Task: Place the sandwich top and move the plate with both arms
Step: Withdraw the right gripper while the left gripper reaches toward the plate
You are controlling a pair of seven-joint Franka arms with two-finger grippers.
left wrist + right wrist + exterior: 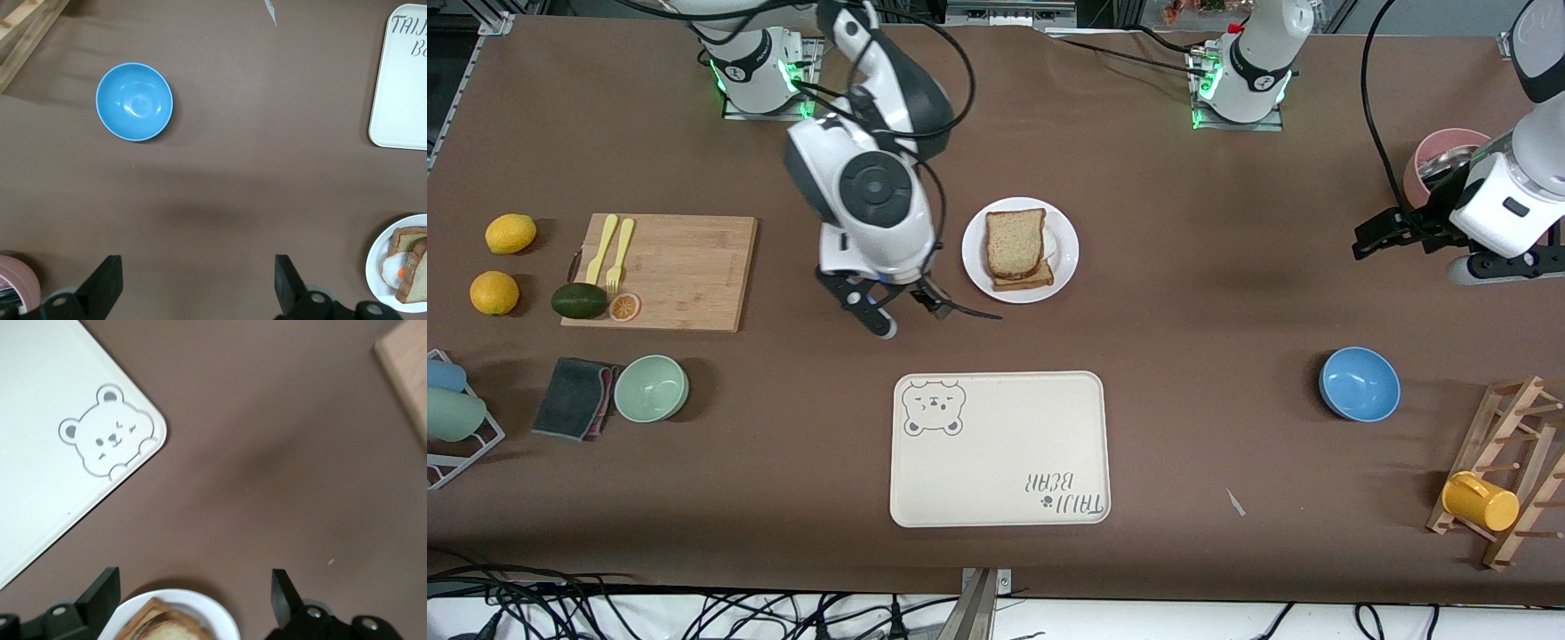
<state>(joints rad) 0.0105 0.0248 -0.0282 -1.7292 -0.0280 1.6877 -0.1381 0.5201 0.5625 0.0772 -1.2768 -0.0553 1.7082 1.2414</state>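
The white plate point(1064, 252) sits mid-table, farther from the front camera than the cream tray. The sandwich top point(1014, 241) lies on the stack on it, over a lower slice point(1028, 281), with the fried egg point(1053, 244) peeking out. My right gripper point(903, 311) is open and empty, high over the table beside the plate; the plate rim point(200, 603) and bread point(163, 625) show between its fingers. My left gripper point(1371, 236) is open and empty, in the air by the pink bowl. Its wrist view shows the plate point(375, 267) and egg point(395, 268).
The bear tray point(996, 449) lies nearest the front camera. A cutting board point(685, 267) with cutlery, an avocado, two lemons, a green bowl point(650, 388) and a cloth are at the right arm's end. A blue bowl point(1359, 383), pink bowl point(1440, 151) and mug rack point(1507, 471) are at the left arm's end.
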